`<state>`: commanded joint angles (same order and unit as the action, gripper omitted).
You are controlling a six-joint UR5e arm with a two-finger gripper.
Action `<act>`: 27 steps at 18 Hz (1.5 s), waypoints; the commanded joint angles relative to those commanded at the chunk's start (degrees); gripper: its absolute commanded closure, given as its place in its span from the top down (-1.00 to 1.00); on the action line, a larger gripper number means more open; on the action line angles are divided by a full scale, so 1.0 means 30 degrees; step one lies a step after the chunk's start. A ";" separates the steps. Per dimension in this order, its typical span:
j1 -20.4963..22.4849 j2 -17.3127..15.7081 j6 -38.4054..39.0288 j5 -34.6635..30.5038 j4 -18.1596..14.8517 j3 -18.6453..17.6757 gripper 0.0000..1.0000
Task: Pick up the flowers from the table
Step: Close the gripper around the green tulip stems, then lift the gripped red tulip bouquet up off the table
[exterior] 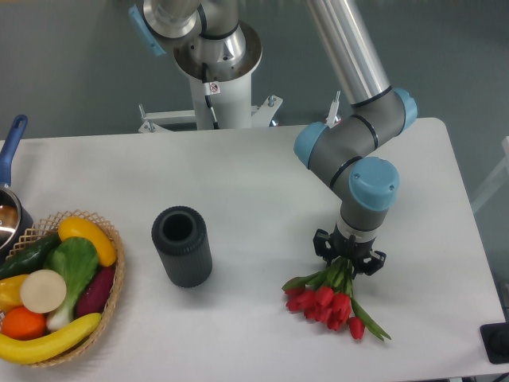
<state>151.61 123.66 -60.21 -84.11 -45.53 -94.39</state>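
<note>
A: Where are the flowers [330, 301]?

B: Lower right of centre in the frame, on the white table [254, 183]. The red heads fan out toward the bottom, with one head and a green leaf trailing off to the lower right. The stems run up under the gripper [347, 264].

A: Does the gripper have them?

B: It sits straight over the stem end, pointing down, and its black body covers the fingers. The stems vanish beneath it, but I cannot tell whether the jaws are closed on them or standing apart. The flower heads look to be lying on the table.

A: And the arm?

B: The arm [350, 151] comes down from the upper middle of the frame, silver tube, grey joints with blue caps, bending at the wrist just above the gripper. Its white base [215, 79] stands at the top, behind the table's far edge.

A: What else is on the table?

B: A dark grey cylinder [182, 246] left of centre, upright and open at the top, well apart from the flowers. At the lower left a wicker basket [111, 298] holds a banana, a leafy green with a white stalk, an orange and other produce. A pan with a blue handle [11, 147] shows at the left edge, just above the basket.
</note>
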 joint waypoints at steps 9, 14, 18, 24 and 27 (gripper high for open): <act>0.0117 -0.0554 0.0207 0.0059 0.0000 0.0556 -0.44; 0.0117 -0.2604 0.0468 0.1839 0.0000 0.0965 -0.43; 0.0234 -0.3836 0.2224 0.5178 0.0000 0.1814 -0.42; 0.0292 -0.5974 0.4216 0.9046 0.0000 0.1875 -0.42; 0.0584 -0.6824 0.4951 1.0106 -0.0029 0.1758 -0.41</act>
<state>153.36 103.19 -45.36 -53.79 -45.62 -89.12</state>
